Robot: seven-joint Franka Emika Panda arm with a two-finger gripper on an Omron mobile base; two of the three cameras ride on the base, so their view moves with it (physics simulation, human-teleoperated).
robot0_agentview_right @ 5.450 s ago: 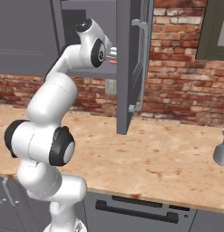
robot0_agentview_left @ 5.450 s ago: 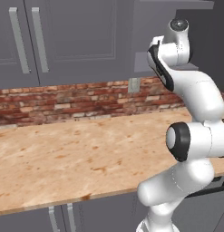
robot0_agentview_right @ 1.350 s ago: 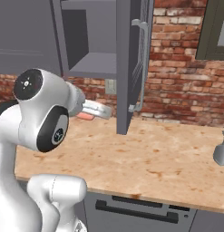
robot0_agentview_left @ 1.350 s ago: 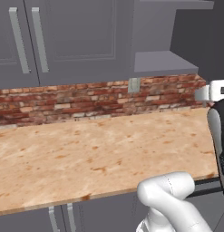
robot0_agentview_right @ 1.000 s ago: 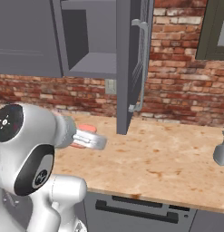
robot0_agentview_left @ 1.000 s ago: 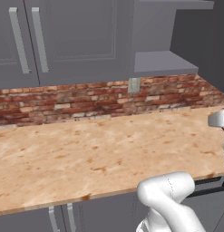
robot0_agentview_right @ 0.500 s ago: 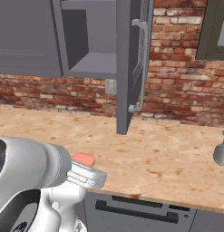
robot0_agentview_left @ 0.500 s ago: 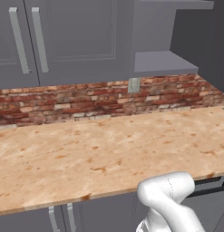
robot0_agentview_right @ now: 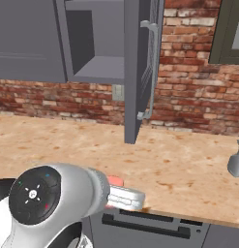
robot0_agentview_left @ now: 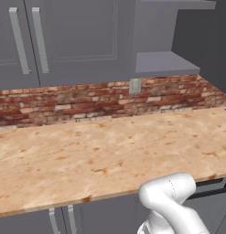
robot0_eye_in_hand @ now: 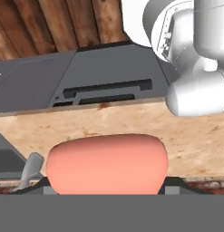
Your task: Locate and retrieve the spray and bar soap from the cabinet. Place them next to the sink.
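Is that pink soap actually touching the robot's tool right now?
Touching. In the hand view the bar soap sits right between the tool's dark finger tips, with no gap visible.

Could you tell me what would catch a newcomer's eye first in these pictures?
The salmon-pink bar soap stands out most, large at the bottom of the hand view, held in the tool over the wooden counter. Next comes the open cabinet against the brick wall, its grey shelf bare in the right base view.
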